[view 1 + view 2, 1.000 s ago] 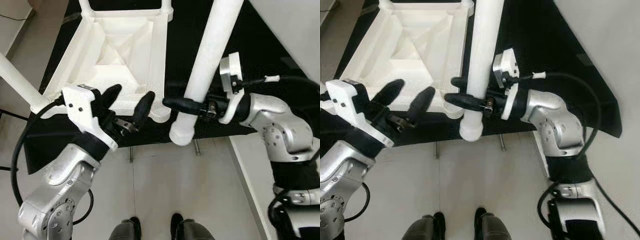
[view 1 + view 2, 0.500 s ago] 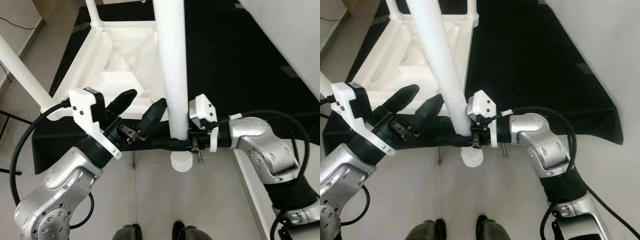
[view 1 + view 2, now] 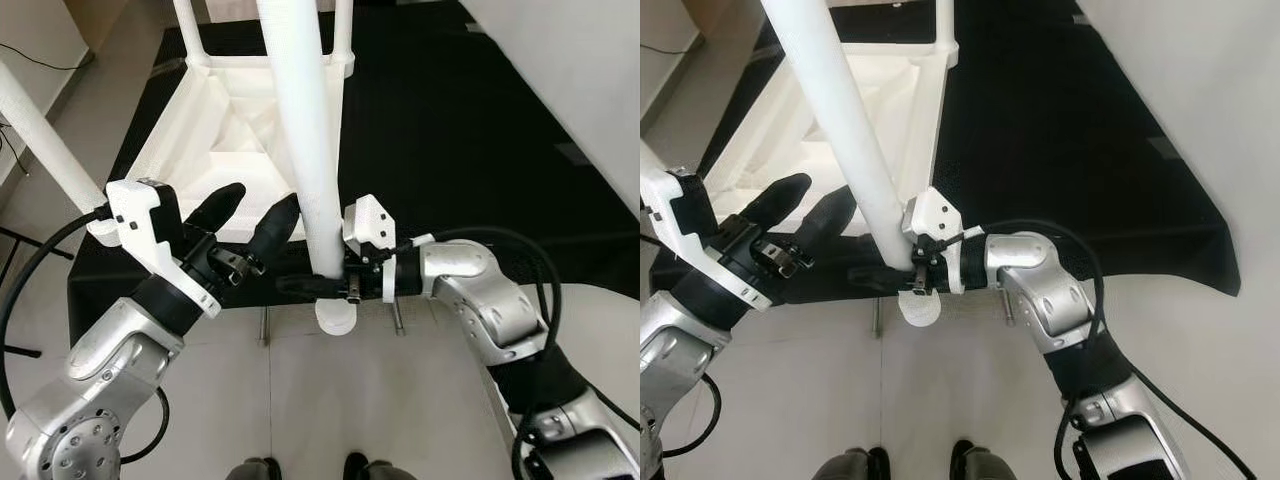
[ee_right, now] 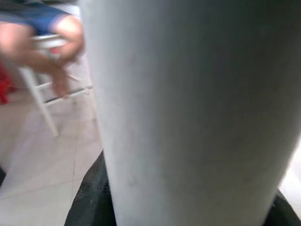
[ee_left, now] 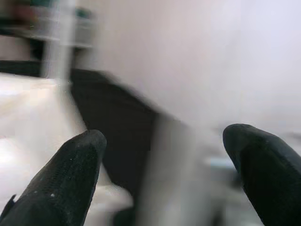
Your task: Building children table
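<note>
White plastic table leg (image 3: 300, 130) is held clamped near its lower end by the right gripper (image 3: 325, 286), above the upturned white plastic tabletop (image 3: 215, 130). The left gripper (image 3: 245, 225) is spread wide beside it. Alignment with the near corner socket seems required next.

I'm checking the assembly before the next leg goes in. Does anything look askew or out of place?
Yes. The white table leg in the right gripper leans instead of standing straight, and its lower end hangs off the front edge of the black mat, beside the upturned tabletop, not in a corner socket. The left gripper hovers open nearby.
</note>
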You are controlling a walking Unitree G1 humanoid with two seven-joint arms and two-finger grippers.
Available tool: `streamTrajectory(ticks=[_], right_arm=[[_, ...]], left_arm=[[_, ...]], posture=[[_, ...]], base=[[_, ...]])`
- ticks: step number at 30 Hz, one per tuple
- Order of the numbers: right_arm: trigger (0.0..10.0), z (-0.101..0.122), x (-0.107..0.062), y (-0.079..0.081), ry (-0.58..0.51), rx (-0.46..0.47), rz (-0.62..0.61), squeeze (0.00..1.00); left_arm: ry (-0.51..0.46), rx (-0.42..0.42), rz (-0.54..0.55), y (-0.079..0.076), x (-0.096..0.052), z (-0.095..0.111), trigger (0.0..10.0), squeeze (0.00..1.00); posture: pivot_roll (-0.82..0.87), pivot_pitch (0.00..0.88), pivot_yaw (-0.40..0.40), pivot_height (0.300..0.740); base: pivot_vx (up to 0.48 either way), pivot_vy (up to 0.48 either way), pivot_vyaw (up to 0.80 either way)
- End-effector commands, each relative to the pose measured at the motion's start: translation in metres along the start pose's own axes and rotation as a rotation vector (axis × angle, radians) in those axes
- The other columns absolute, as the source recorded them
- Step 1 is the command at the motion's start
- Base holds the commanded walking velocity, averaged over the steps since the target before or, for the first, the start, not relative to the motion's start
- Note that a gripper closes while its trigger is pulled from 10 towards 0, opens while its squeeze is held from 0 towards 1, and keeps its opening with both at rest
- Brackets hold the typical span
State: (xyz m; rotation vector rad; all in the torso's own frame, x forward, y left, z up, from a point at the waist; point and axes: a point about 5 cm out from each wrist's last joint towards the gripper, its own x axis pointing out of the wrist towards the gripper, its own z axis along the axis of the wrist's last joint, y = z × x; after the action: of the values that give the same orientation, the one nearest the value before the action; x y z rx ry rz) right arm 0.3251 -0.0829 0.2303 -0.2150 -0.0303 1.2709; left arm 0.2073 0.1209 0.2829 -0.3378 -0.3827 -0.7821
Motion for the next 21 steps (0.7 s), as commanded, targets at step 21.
streamTrajectory(ticks=[21], right_arm=[[10.0, -0.011, -0.001, 0.045, -0.001, 0.006, 0.269, 0.00]], left_arm=[[-0.028, 0.041, -0.071, -0.007, 0.006, 0.009, 10.0, 0.00]], posture=[[-0.04, 0.175, 0.007, 0.740]], base=[[0.000, 0.000, 0.00]])
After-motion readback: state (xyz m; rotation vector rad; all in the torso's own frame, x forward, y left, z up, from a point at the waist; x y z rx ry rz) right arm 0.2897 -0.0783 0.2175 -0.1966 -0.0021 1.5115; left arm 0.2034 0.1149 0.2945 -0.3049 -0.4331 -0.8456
